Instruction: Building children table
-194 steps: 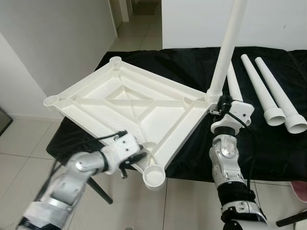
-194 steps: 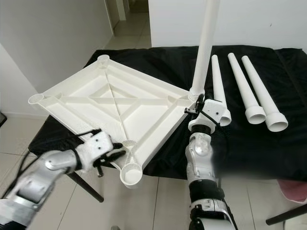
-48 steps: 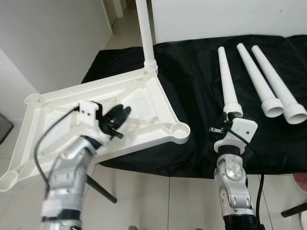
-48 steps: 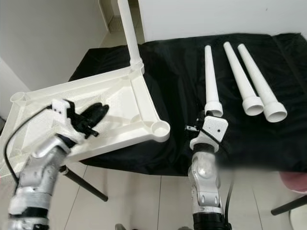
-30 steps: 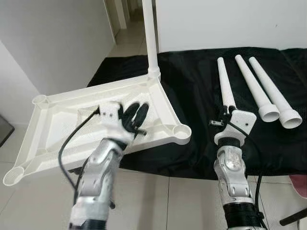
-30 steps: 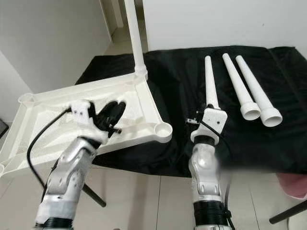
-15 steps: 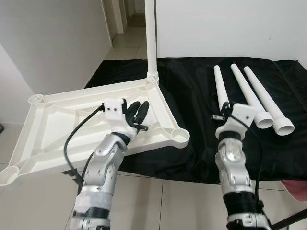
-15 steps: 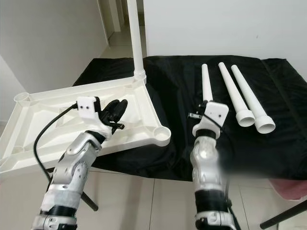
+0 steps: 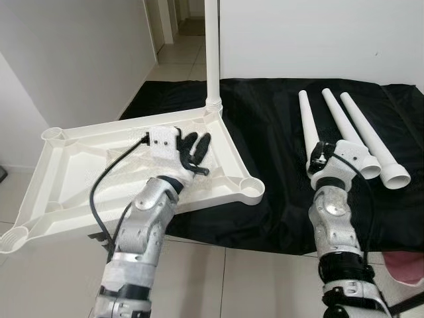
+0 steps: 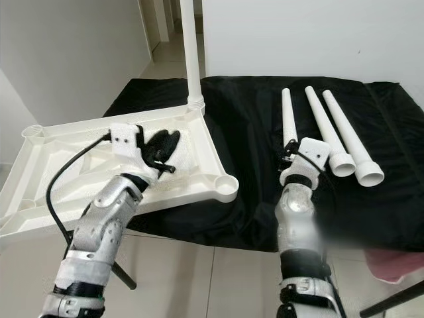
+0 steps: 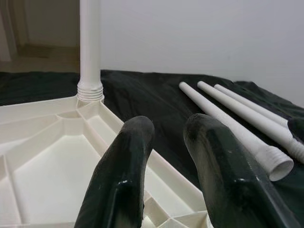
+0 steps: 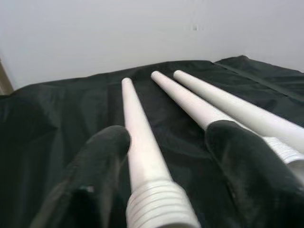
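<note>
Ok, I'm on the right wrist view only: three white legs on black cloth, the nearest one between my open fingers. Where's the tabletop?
Observer: The tabletop lies upside down to the robot's left, overhanging the left edge of the black cloth.
Operator: Any leg fitted?
Observer: One, the upright leg, stands in the tabletop's far right corner.
Operator: And the other arm?
Observer: The left gripper is over the tabletop's right part, fingers open, holding nothing.
Operator: Nearest free socket?
Observer: The near right corner socket is empty, just left of your right gripper.
</note>
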Motion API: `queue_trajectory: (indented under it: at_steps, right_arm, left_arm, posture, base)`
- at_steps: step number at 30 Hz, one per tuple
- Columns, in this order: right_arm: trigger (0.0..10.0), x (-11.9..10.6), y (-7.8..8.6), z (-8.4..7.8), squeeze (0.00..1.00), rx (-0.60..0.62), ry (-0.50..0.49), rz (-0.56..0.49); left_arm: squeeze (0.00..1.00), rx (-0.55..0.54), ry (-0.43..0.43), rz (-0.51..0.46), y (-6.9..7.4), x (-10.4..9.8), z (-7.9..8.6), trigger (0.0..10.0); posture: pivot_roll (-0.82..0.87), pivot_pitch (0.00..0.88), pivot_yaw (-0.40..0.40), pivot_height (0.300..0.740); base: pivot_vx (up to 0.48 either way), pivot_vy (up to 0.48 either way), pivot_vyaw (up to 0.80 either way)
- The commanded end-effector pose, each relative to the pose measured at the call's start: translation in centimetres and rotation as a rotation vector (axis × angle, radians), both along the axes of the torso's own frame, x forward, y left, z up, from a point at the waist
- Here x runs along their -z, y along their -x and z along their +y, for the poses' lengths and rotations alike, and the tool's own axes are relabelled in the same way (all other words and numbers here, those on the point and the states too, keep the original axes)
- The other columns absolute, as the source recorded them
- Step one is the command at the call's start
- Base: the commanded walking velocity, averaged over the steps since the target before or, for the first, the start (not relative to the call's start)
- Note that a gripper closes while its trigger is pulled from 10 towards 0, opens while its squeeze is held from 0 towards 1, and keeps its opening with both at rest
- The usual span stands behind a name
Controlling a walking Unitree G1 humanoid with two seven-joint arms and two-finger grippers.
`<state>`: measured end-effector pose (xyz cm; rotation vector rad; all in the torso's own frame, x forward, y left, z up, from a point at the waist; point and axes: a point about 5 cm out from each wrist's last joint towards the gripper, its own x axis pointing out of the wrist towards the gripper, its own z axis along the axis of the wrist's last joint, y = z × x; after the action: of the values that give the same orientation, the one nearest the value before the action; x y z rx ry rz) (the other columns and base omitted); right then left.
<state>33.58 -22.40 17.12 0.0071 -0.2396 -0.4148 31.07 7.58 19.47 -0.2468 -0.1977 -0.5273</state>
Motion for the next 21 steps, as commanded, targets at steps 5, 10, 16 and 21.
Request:
queue_trajectory:
  at_steps: [5,10,16,21]
  right_arm:
    - [10.0,0.6,-0.3,-0.6,1.00,0.000,-0.037,0.040]
    - [10.0,0.7,-0.1,-1.0,1.00,-0.005,-0.060,0.051]
    - [10.0,0.5,-0.1,-1.2,0.00,-0.031,-0.081,0.064]
    - [10.0,-0.1,-0.5,-1.2,0.00,-0.064,-0.083,0.076]
  left_arm:
    - [0.00,0.037,-0.039,-0.014,-0.1,-0.2,0.1,10.0]
    - [0.00,0.039,-0.046,-0.014,0.1,-0.4,0.2,10.0]
    - [0.00,0.045,-0.059,0.003,0.5,-0.2,0.0,10.0]
    - [0.00,0.056,-0.056,0.026,0.8,0.1,0.0,10.0]
  posture:
    - [-0.08,0.011,0.113,0.740]
    - [-0.08,0.023,0.123,0.740]
    - [-0.08,0.066,0.128,0.740]
    - [-0.08,0.088,0.125,0.740]
  base:
    - [0.000,0.000,0.00]
    - [0.000,0.000,0.00]
    - [0.000,0.000,0.00]
    - [0.000,0.000,0.00]
